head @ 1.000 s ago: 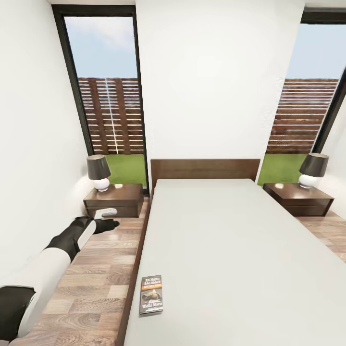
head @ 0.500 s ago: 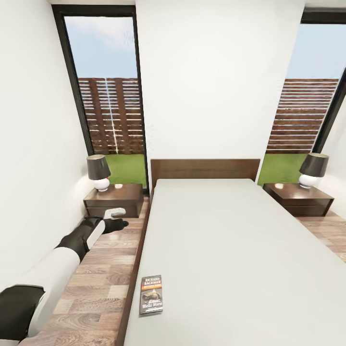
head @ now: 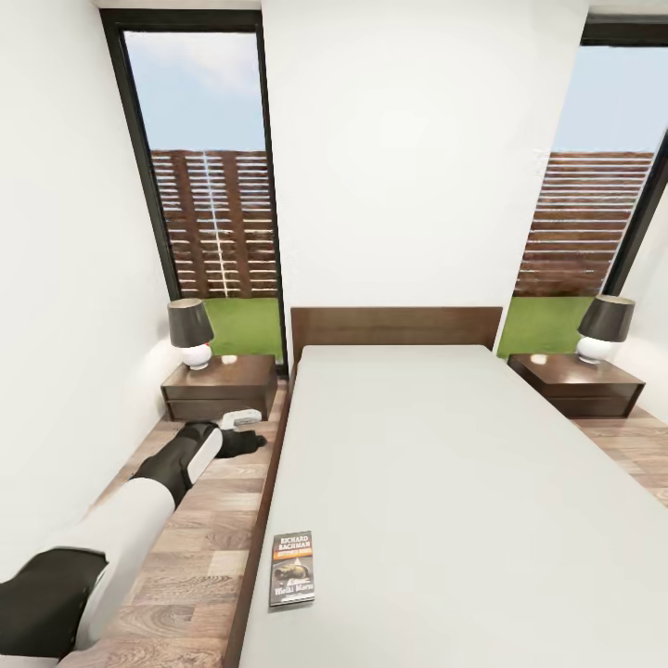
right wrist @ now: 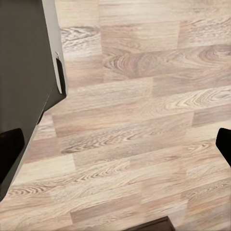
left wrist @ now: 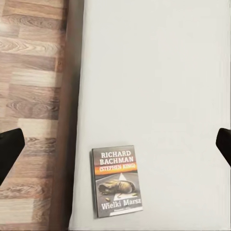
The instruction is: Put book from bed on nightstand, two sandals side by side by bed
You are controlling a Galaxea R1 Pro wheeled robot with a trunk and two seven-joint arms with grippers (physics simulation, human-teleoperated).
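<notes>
At the lower left of the head view our left arm reaches out over the wood floor (head: 190, 547), and the left gripper (head: 243, 440) hangs just short of the bed's (head: 445, 482) dark frame, below the left nightstand (head: 223, 382). Its fingertips (left wrist: 9, 144) sit at opposite edges of the wrist view, so we read it as spread wide and empty. Right of the arm, the book (head: 292, 568) lies flat on the mattress near the lower left corner, close to the edge, its long axis running along the bed's length. From the gripper it lies nearer us and slightly right, so we judge the left arm the nearer one. The right gripper (right wrist: 115, 147) also looks wide, over bare floor. We cannot make out the sandals.
</notes>
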